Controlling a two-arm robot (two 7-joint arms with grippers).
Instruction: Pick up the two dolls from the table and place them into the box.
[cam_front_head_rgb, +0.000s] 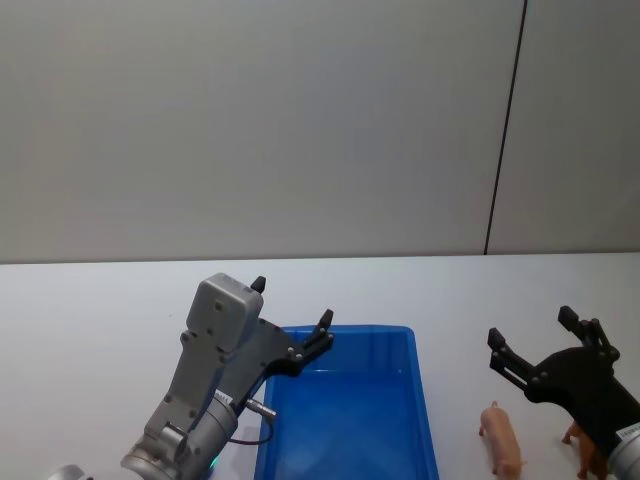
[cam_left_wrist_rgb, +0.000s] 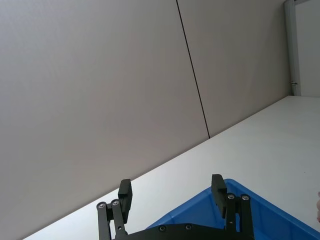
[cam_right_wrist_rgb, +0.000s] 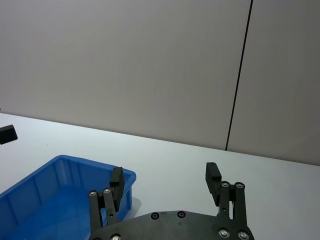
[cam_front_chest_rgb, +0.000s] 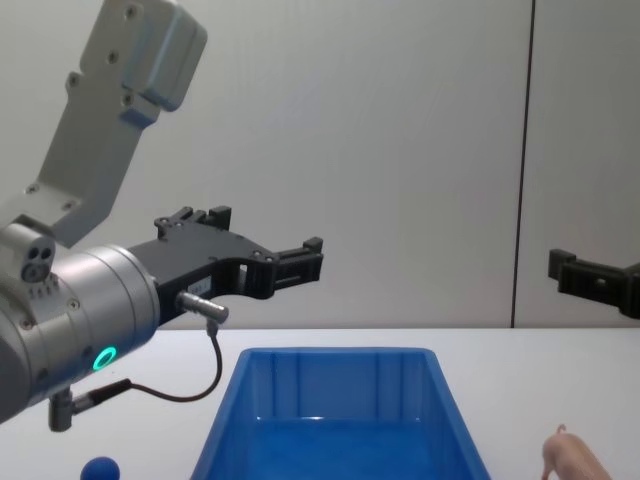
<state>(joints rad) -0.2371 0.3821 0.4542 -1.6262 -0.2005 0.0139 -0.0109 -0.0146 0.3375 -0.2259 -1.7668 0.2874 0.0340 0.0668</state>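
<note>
The blue box (cam_front_head_rgb: 345, 330) stands on the white table (cam_front_head_rgb: 90, 310), in front of me. The pale pink doll (cam_front_head_rgb: 502, 438) stands on the table right of the box, also visible in the chest view (cam_front_chest_rgb: 570, 460). Further right, the reddish-brown doll (cam_front_head_rgb: 583, 452) is partly hidden behind my right arm. My left gripper (cam_front_head_rgb: 292, 302) hovers open above the box's far-left corner, holding nothing. My right gripper (cam_front_head_rgb: 530, 326) hangs open and empty above and just beyond the dolls. The wrist views show each gripper's fingers spread apart (cam_left_wrist_rgb: 171, 190) (cam_right_wrist_rgb: 165, 177), with the box (cam_right_wrist_rgb: 50, 190) below.
A small blue ball (cam_front_chest_rgb: 100, 468) lies on the table left of the box, near the front. A cable loops under the left wrist (cam_front_chest_rgb: 190, 390). A grey wall (cam_front_head_rgb: 300, 120) rises behind the table's far edge. Bare tabletop extends behind the box.
</note>
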